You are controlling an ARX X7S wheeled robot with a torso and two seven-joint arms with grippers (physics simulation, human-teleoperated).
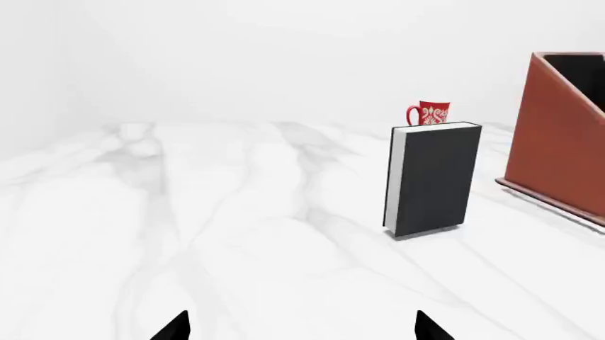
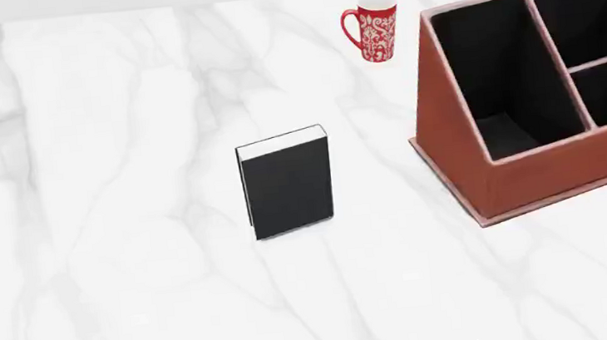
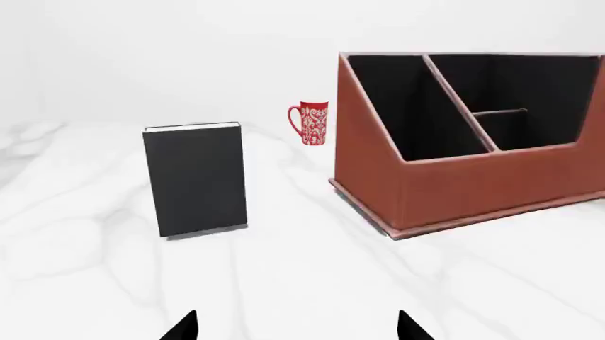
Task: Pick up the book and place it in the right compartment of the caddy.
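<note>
Book (image 2: 286,183): upright on the worktop (image 2: 116,196), apart from the caddy (image 2: 527,173), easy to clamp.
Jaws: both wide, holding nothing.

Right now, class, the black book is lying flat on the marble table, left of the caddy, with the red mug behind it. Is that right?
Not quite. The book stands upright on its edge, not flat; the right wrist view shows this clearly. The rest holds: it sits on the marble table, left of the caddy, with the red mug farther back.
</note>
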